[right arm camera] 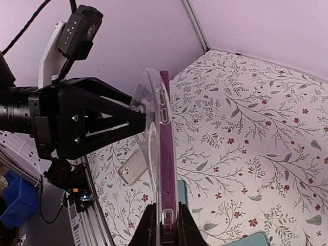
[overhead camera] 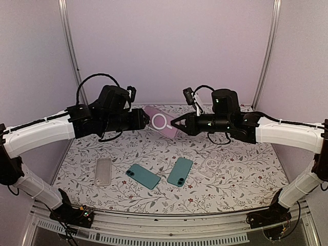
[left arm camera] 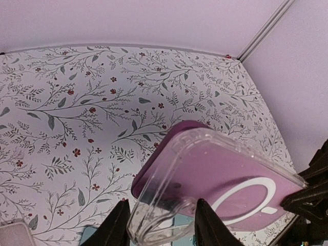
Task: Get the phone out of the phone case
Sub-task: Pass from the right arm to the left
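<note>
Status: phone point(left arm camera: 154, 174) is up in the air between both arms, well above the tabletop point(overhead camera: 230, 179). Its back, with the white ring, is tilted toward the overhead camera.

My left pincer point(left arm camera: 163, 218) is part open around one end of the clear phone case point(left arm camera: 230, 164), one finger on either side of the lip. My right pincer point(right arm camera: 166, 223) is pressed tight on the opposite end, clamping phone and case together edge-on.

Right wrist view: the shell bows away from the purple body at the left-pincer end, so that end looks partly unseated (can't tell how far round the rim that goes).

Handling, my read:
- Case is thin, flexible and glossy. It will likely bend before it pops, and it's slippery under hard fingers.
- Phone is rigid, slick and heavier than the shell, and a drop from this height could damage it.
- Best hold: left on the case lip only, right on the phone body rather than the rim.
- As it stands, my right grip traps both layers, which could fight the peel.
- Risk: phone springs free and falls to the tabletop.
</note>
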`<state>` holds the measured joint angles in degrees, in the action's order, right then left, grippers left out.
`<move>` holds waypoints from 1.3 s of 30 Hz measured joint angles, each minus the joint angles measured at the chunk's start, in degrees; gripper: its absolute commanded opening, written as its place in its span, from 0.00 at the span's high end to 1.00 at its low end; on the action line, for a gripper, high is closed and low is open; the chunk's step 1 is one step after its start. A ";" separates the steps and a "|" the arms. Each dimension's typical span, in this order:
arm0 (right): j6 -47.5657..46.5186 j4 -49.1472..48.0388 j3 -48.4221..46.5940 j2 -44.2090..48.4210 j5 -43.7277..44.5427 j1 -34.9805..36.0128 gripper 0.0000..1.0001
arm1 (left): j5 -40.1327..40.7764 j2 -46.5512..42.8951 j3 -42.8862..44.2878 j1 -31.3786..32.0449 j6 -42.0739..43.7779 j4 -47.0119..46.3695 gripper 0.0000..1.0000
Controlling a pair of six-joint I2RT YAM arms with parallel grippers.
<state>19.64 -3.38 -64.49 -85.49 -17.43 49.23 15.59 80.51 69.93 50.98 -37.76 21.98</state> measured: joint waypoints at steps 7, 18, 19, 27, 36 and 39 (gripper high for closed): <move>-0.07 -0.04 0.00 0.00 -0.13 0.28 1.00 | -0.61 -0.50 -1.22 0.00 0.94 -0.87 0.48; -0.17 -0.96 0.68 2.34 -2.67 1.31 1.00 | -7.58 -9.35 -7.32 -0.15 3.58 -4.17 0.34; -0.15 -1.16 0.83 2.95 -3.02 1.27 1.00 | -8.81 -10.75 -7.91 -0.17 3.72 -4.74 0.32; 0.24 -2.78 0.96 5.25 -5.38 -0.24 1.00 | -17.42 -20.70 -9.25 -0.42 4.94 -6.12 0.18; 2.25 -3.17 0.96 6.19 -10.32 -3.34 1.00 | -18.21 -28.02 -9.25 -0.68 7.80 -2.29 0.29; 5.22 -5.60 1.07 7.28 -15.32 -5.35 1.00 | -20.37 -29.83 -9.79 -1.22 8.72 -2.99 0.32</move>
<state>24.86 -8.97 -63.42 -78.22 -32.75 43.88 -4.78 50.68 60.14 49.76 -29.04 18.98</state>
